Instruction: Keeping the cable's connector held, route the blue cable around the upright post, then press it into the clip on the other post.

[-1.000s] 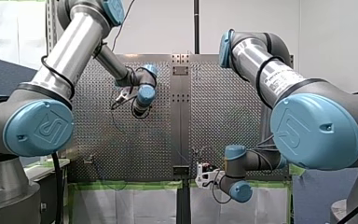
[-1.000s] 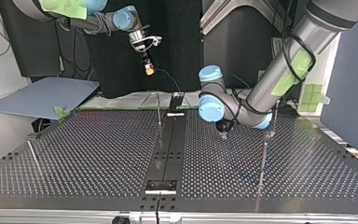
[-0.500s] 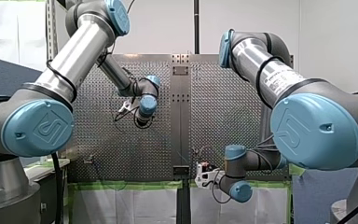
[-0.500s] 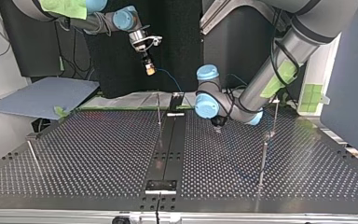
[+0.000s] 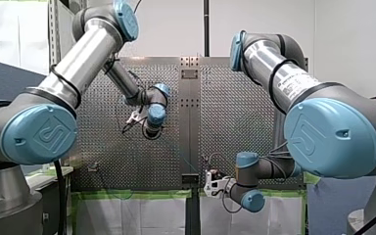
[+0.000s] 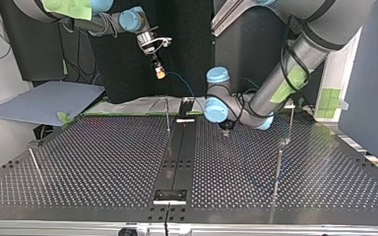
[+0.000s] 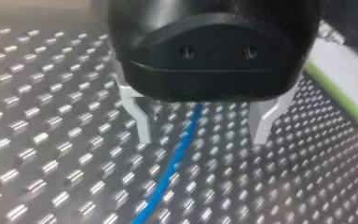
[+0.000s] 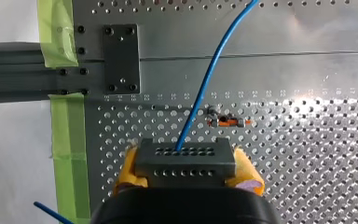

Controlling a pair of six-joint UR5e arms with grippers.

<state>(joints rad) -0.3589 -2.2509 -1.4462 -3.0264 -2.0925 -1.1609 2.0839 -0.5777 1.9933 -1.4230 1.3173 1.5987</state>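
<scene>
Gripper states follow, reading the top view from left to right. My right arm's gripper (image 6: 160,74) hangs high in the upper left-centre of the frame, above the far edge of the perforated metal table (image 6: 103,162). In the right wrist view its yellow pads (image 8: 130,163) are clamped on the grey rectangular cable connector (image 8: 185,158). The thin blue cable (image 8: 205,88) leaves the connector's face and runs ahead of the gripper. In the top view a thin upright metal post (image 6: 168,115) stands just left of centre, and the cable drops rightwards past it toward the table's far edge. My left arm's black gripper (image 6: 225,131) sits low over the table, just right of centre. In the left wrist view its metal fingers (image 7: 137,116) are spread apart and grip nothing. The blue cable lies on the perforated surface between them, clear of both. A second thin post (image 6: 278,162) stands at the frame's right, well apart from both grippers.
</scene>
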